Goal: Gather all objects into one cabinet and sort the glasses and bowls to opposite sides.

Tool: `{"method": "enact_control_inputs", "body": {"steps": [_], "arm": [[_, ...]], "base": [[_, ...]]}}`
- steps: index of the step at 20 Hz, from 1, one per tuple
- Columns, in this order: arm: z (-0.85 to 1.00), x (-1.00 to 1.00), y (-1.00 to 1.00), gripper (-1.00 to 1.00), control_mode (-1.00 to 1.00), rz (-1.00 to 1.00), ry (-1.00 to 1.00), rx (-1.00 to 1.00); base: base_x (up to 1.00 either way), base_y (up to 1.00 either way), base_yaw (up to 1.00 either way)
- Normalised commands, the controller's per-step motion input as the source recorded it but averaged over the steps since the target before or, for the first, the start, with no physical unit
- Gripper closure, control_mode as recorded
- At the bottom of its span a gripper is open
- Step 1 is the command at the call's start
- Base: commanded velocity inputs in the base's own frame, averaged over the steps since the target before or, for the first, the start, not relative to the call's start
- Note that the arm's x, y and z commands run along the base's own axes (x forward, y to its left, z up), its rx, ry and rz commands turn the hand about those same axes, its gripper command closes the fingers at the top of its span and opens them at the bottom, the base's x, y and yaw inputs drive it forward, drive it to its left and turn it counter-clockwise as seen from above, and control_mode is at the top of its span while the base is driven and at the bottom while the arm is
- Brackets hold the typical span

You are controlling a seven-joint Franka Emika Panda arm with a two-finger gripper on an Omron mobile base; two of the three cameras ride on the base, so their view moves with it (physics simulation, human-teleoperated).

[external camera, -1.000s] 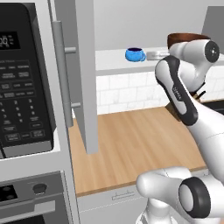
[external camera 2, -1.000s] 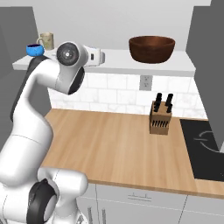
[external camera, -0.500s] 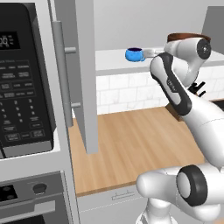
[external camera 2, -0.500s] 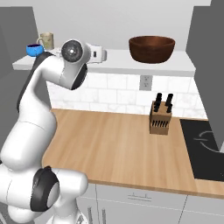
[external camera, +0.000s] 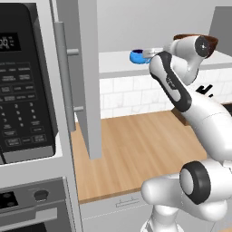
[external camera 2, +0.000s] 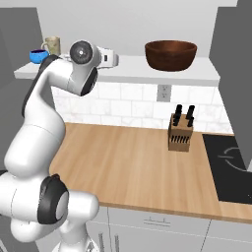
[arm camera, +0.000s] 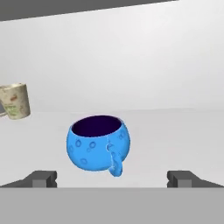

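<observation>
On the cabinet shelf (external camera 2: 147, 74): cup (arm camera: 99, 143) at the left end, tumbler (external camera 2: 52, 46) just behind and beside it, bowl (external camera 2: 171, 54) well apart toward the right. Between cup and bowl, nearer the cup, the tool (arm camera: 112, 178), jaws spread wide, cup just ahead between them. Below, on the tabletop (external camera 2: 128, 162), knife block (external camera 2: 180, 132) near the back wall, right of centre. Left of the shelf, cabinet door (external camera: 88, 77) swung open.
</observation>
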Motion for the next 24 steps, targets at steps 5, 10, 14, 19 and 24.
{"method": "enact_control_inputs", "body": {"steps": [5, 10, 14, 19, 24], "arm": [[-0.09, 0.03, 0.12, -1.00, -1.00, 0.03, 0.03, 0.00], [-0.11, 0.14, 0.04, -1.00, -1.00, 0.01, 0.01, 0.00], [-0.13, 0.28, 0.00, -1.00, -1.00, 0.00, 0.00, 0.00], [-0.11, 0.22, 0.00, -1.00, -1.00, 0.00, 0.00, 0.00], [-0.11, 0.15, 0.00, -1.00, -1.00, 0.00, 0.00, 0.00]], "base": [[0.00, 0.00, 0.00], [0.00, 0.00, 0.00], [0.00, 0.00, 0.00], [0.00, 0.00, 0.00], [0.00, 0.00, 0.00]]}}
